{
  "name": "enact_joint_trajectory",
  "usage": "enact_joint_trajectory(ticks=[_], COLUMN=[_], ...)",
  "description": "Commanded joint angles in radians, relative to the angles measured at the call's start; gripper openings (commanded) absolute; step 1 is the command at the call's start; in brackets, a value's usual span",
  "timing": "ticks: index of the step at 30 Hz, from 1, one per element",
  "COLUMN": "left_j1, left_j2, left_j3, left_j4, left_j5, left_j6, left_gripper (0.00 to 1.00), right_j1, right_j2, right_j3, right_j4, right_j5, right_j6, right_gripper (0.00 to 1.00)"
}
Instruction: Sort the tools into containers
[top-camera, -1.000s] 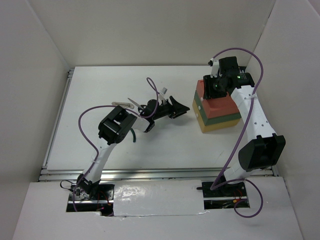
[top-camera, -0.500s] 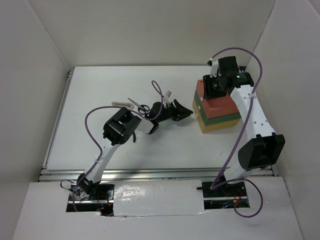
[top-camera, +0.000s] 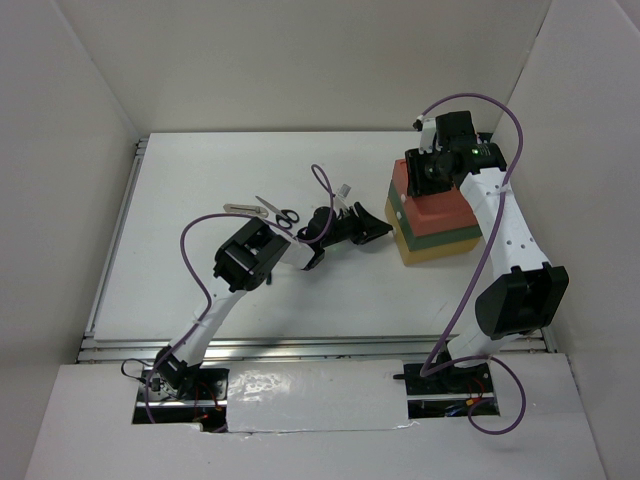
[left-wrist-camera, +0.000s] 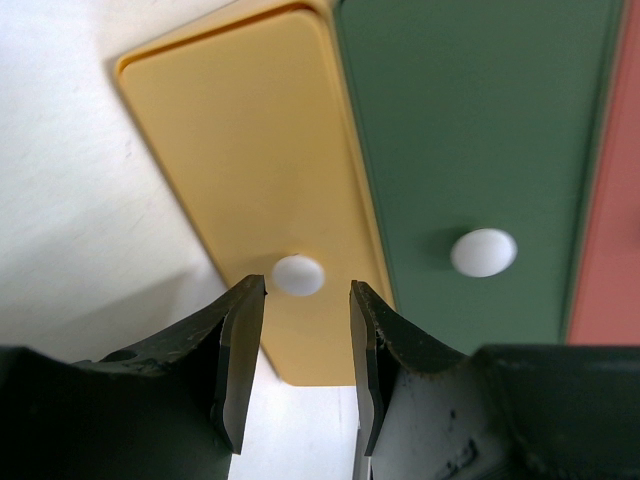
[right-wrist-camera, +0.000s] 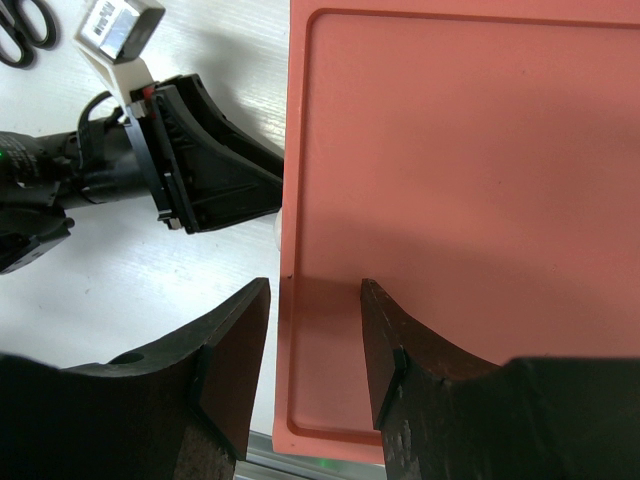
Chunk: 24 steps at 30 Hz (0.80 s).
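At the right side of the table (top-camera: 200, 170), about 3 o'clock from its centre on my overhead feed, sits the stack of drawer-boxes (top-camera: 440, 225). The red-orange drawer (right-wrist-camera: 460, 180) is on top, the green drawer (left-wrist-camera: 470, 120) in the middle and the yellow drawer (left-wrist-camera: 250, 140) at the bottom.

I've got the left gripper (left-wrist-camera: 306, 290) nosed right up to the stack's front, with the stack at its 3 o'clock from above. On its wrist feed the jaws stand a narrow way apart with nothing between them. The yellow drawer's knob (left-wrist-camera: 298, 274) sits at 12 o'clock, just past the fingertips and a touch nearer the left-hand finger. No contact that I can make out. The green drawer's knob (left-wrist-camera: 483, 252) is off at 2 o'clock, clear of the fingers.

The right gripper (right-wrist-camera: 315, 290) hangs over the top of the stack, jaws part open and holding nothing. The red-orange drawer's left edge runs up through the gap toward 12 o'clock. I can't tell whether the fingers touch that surface.

The scissors (top-camera: 276, 209) lie on the table at 9 o'clock of the left gripper, well apart from it. The silver bar (top-camera: 240, 207) lies just beyond them, again at 9 o'clock.
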Motion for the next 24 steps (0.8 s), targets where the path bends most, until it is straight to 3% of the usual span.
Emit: enact_joint_trajectory(ticks=[1, 24], left_j1=[-0.007, -0.032], left_j2=[0.025, 0.066], left_j3=[0.018, 0.073], left_j4=[0.047, 0.035], left_j5=[-0.016, -0.027], left_j6=[-0.011, -0.027], left_gripper=[0.52, 0.51], right_j1=[0.005, -0.001], right_j2=[0.045, 0.042], right_j3=[-0.018, -0.027], right_j4=[-0.034, -0.031], right_j5=[0.015, 0.03], right_j6=[-0.009, -0.027], right_gripper=[0.5, 0.47])
